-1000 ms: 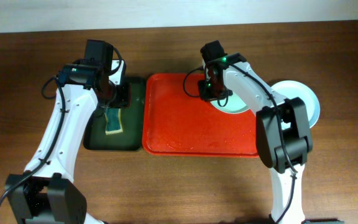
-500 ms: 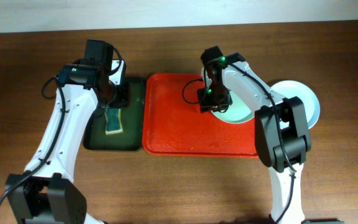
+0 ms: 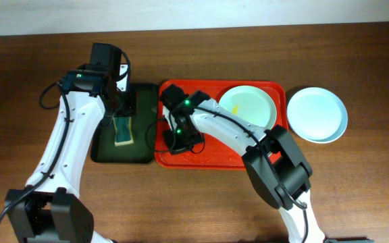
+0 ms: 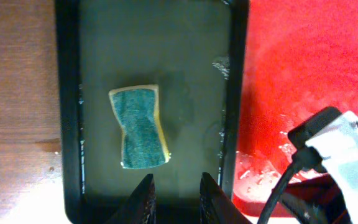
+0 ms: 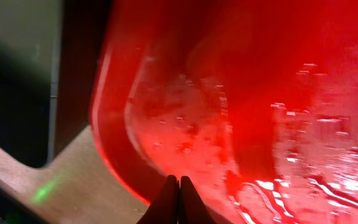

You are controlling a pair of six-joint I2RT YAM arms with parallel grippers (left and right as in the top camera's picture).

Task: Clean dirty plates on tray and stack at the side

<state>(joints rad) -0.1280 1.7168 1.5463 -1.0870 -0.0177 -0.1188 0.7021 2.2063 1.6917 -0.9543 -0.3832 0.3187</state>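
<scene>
Swinging off the plate: right gripper point(image 3: 179, 140) sat over the upper right of the red tray point(image 3: 211, 159) half a second ago, and is now down at the tray's lower left corner.

- Right claw: fingers pressed together, nothing between them. Wrist view shows the tips just above the wet red floor near the rounded corner.
- Pale green plate point(image 3: 248, 106) is now uncovered, lying flat in the upper right of the red tray. A faint yellow smear point(image 3: 237, 109) still shows on it, so I'd call it not clean yet.
- Pale blue plate point(image 3: 317, 115) is off the tray, on the table point(image 3: 356, 196) at right of frame. One outline visible; can't tell if another lies under it.
- Left gripper point(image 4: 176, 198) hasn't moved: it hovers over the dark green tray point(image 3: 105, 152) with its fingers apart and empty. Sponge point(image 3: 122, 129) lies flat in that tray, just ahead of the fingers, untouched.

My read: the right arm has cleared out of the way or is heading toward the sponge side. The left claw is lined up for the sponge. Likely next step is picking it up and then scrubbing the plate on the red tray. Stacking is at most partly done. Risk: wet tray, the plate may slide under a scrub.
</scene>
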